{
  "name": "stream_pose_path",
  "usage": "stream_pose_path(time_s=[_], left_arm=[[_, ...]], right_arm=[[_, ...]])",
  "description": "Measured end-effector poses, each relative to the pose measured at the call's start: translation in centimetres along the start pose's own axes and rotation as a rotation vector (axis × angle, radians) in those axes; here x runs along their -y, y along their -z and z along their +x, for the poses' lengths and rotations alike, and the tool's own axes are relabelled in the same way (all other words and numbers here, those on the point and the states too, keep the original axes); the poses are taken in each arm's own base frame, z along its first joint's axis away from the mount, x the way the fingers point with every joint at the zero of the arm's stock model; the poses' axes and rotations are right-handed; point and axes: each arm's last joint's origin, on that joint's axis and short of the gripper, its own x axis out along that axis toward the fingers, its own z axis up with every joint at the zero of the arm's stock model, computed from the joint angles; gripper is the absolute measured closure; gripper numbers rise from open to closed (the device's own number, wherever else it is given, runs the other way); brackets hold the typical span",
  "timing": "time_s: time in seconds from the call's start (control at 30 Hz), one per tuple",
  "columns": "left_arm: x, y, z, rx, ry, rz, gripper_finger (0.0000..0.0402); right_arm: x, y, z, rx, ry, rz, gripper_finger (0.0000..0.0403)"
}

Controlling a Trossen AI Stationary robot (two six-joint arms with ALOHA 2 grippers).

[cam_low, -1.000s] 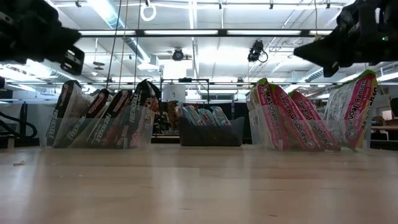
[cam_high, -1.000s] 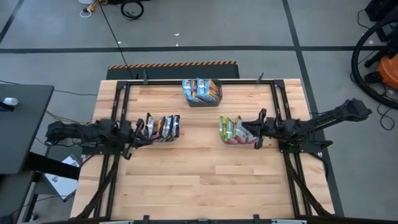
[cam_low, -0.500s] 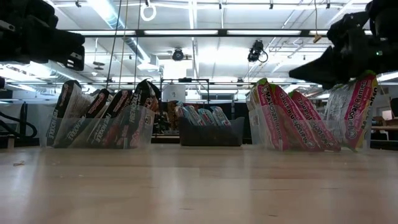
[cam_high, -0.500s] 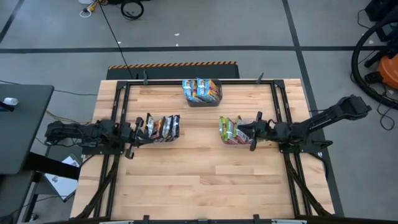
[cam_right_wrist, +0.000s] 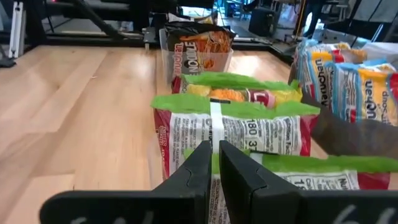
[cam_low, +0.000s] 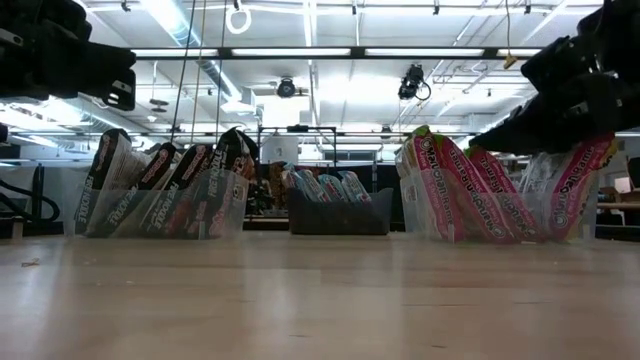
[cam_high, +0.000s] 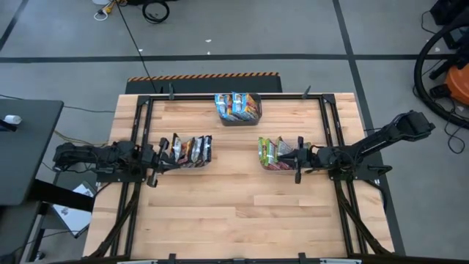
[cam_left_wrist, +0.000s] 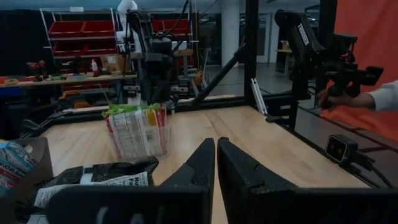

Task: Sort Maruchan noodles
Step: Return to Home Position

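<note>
Three groups of Maruchan noodles stand on edge in containers. Dark-labelled packets point(cam_high: 192, 149) fill a clear tub on the left, green-labelled packets point(cam_high: 272, 152) a clear tub on the right, and blue-labelled packets point(cam_high: 238, 105) the dark grey bin at the far edge. My left gripper point(cam_high: 157, 156) hovers shut just left of the dark packets point(cam_left_wrist: 93, 177). My right gripper point(cam_high: 297, 158) is shut and low at the right end of the green row point(cam_right_wrist: 242, 134), over the nearest packet point(cam_low: 585, 170). My right gripper point(cam_right_wrist: 214, 149) has its shut fingers on the green top edge point(cam_right_wrist: 273, 163) of the packet nearest to it, at the right end of the row. It comes slanting down from the table's right. The fingers hide the exact spot. That packet leans in the tub.
Bare wooden table lies in front of the containers toward the near edge point(cam_high: 234, 220). Black frame rails point(cam_high: 333, 139) run along both sides of the table. A person's hand point(cam_left_wrist: 373, 96) shows in the room beyond the table.
My right gripper has moved toward the table's left and down, onto the right end of the green row. The top of the outermost green packet now sits lower and leans more than before.
</note>
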Motion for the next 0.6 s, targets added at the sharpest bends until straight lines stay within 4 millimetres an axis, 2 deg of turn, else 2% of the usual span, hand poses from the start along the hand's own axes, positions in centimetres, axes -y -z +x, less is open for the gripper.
stream_pose_path(time_s=[0.3, 0.4, 0.47, 0.53, 0.6], left_arm=[[0.0, 0.0, 0.0, 0.003, -0.001, 0.000, 0.0377], [0.0, 0.0, 0.0, 0.003, -0.001, 0.000, 0.0377], [0.0, 0.0, 0.0, 0.003, -0.001, 0.000, 0.0377], [0.0, 0.0, 0.0, 0.003, -0.001, 0.000, 0.0377], [0.0, 0.0, 0.0, 0.003, -0.001, 0.000, 0.0377]], right_arm=[[0.1, -1.5, -0.2, 0.142, 0.010, -0.026, 0.0366], [0.2, -2.9, -0.7, 0.280, -0.013, 0.023, 0.0366], [0.1, -3.8, -1.2, 0.371, -0.111, 0.070, 0.0366], [-0.1, -3.9, -1.5, 0.374, -0.179, 0.080, 0.0366], [-0.1, -3.6, -1.7, 0.331, -0.160, 0.058, 0.0366]])
